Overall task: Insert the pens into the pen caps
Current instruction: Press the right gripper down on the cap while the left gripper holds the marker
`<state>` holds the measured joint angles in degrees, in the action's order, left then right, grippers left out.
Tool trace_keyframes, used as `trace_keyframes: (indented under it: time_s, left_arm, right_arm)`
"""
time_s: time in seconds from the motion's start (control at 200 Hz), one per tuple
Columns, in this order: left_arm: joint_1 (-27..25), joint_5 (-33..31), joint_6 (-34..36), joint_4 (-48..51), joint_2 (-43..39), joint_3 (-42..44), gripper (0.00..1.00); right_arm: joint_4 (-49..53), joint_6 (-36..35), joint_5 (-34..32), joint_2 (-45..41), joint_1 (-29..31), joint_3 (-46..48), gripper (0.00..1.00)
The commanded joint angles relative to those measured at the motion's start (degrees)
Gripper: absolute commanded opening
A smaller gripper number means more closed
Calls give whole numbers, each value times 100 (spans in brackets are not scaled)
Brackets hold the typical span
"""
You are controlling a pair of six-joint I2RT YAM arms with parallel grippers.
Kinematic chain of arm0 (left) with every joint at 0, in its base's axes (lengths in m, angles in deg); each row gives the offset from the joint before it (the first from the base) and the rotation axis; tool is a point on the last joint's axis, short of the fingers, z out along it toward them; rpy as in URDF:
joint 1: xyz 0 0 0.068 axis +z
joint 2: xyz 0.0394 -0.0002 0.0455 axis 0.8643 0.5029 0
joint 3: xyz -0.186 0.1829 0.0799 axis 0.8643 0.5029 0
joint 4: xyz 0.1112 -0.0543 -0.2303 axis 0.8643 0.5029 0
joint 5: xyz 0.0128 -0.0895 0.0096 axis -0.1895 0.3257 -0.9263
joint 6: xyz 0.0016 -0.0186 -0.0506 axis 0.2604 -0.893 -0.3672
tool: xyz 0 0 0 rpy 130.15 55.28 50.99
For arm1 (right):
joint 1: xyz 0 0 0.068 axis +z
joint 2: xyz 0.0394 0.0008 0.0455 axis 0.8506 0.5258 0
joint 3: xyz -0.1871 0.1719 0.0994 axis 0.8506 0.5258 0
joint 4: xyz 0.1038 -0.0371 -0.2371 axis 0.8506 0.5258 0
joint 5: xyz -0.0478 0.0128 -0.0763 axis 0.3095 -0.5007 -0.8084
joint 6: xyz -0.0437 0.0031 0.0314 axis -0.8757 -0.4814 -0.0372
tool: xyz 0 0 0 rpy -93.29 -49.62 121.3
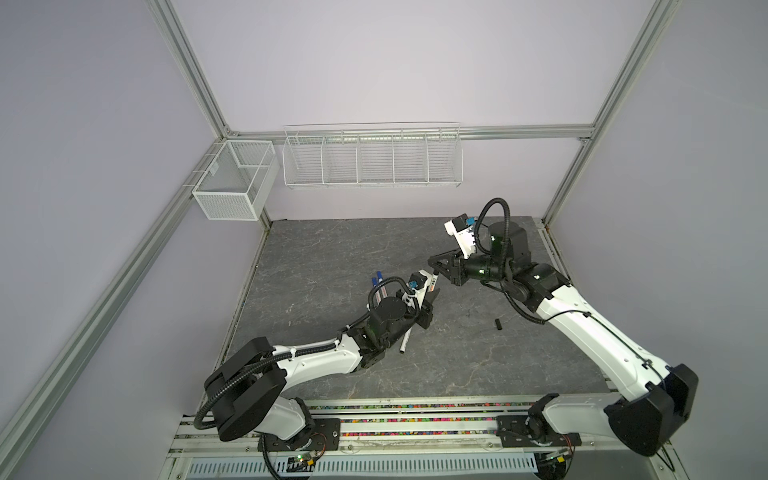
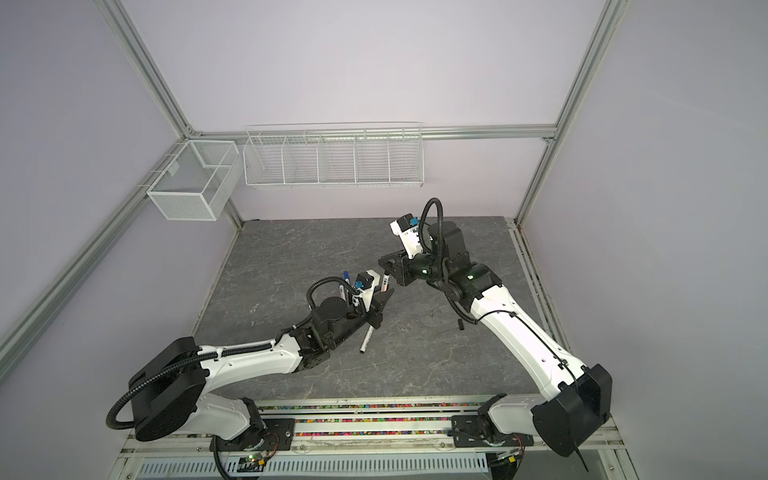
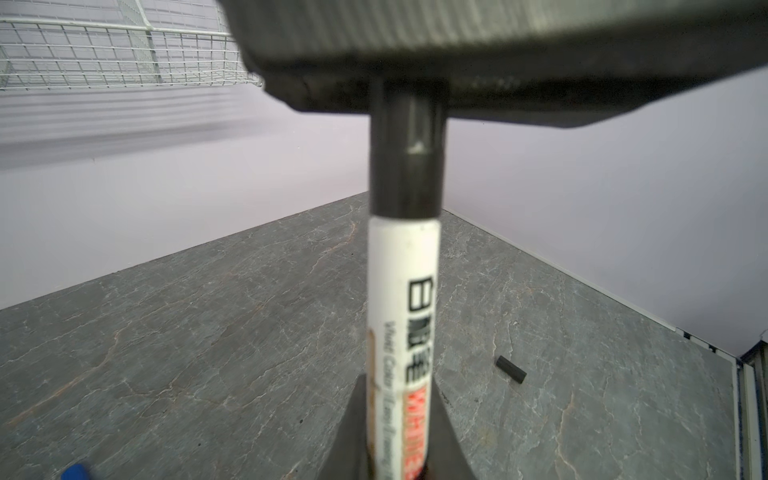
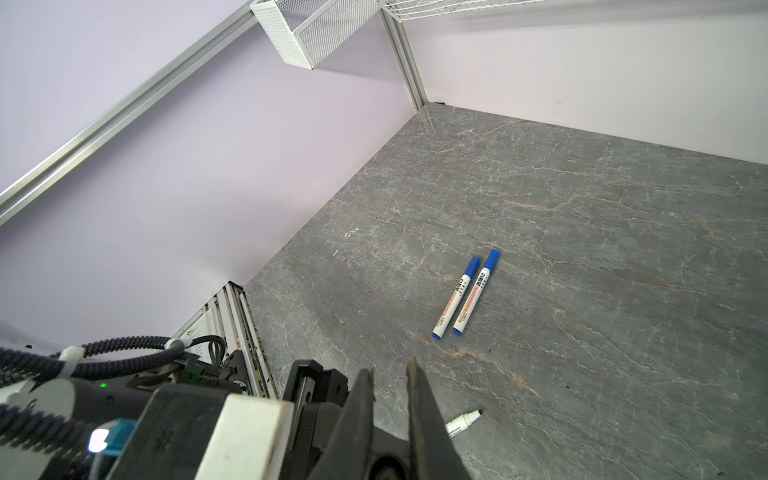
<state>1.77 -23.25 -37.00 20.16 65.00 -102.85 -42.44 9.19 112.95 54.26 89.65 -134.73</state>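
Black left claw point(image 3: 399, 399): clamped on the barrel of a white marker pen point(image 3: 401, 311), held roughly upright.
Black cap point(image 3: 407, 166): seated over that pen's upper end.
Right claw point(image 4: 390, 368): fingers drawn together, touching the cap's top.
Uncapped pen point(image 1: 404, 343): lying on the tabletop point(image 1: 374, 249), beside the left arm.
Blue-capped pens point(image 4: 476, 293): side by side on the tabletop.
Loose black cap point(image 1: 498, 324): on the tabletop, well apart.
Wire basket point(image 1: 372, 162): on the back wall; bare wire shows through its compartments.
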Motion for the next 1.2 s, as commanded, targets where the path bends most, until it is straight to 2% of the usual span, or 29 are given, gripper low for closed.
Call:
trace_keyframes:
  time_s: [0.0, 0.09, 0.2, 0.28, 0.435, 0.635, 0.775, 0.94, 1.1, 1.194]
  left_arm:
    - [17, -3, -351, -1067, -354, -158, 0]
    - [225, 67, -849, -1436, -464, -233, 0]
    - [740, 213, -1700, -1862, -638, -226, 0]
    - [1042, 201, -1996, -1840, -781, -227, 0]
    - [1187, 29, -1861, -1219, -1060, -188, 0]
    - [1187, -184, -1817, -976, -1163, 17, 0]
    - [1181, -437, -1521, -821, -1190, -9, 0]
    - [1184, -578, -1232, -606, -1186, -153, 0]
    - [1183, -757, -1388, -785, -1005, -270, 0]
    - [1186, -655, -1525, -1023, -764, -455, 0]
  right_arm:
    - [464, 180, 630, 382, 90, 368, 7]
    - [829, 80, 804, 622, 96, 255, 7]
    - [1474, -210, 892, 893, 94, -37, 7]
    - [1619, -221, 965, 953, 66, -44, 7]
    - [1805, -168, 1272, 1034, -42, -91, 7]
    - [2522, -509, 2084, 1394, 25, -362, 7]
    - [3118, -841, 1987, 1624, 190, -431, 7]
    - [3267, -926, 1959, 1671, 266, -367, 7]
    - [3361, -989, 1904, 1807, 432, -394, 7]
    - [3374, -1023, 1902, 1938, 585, -402, 7]
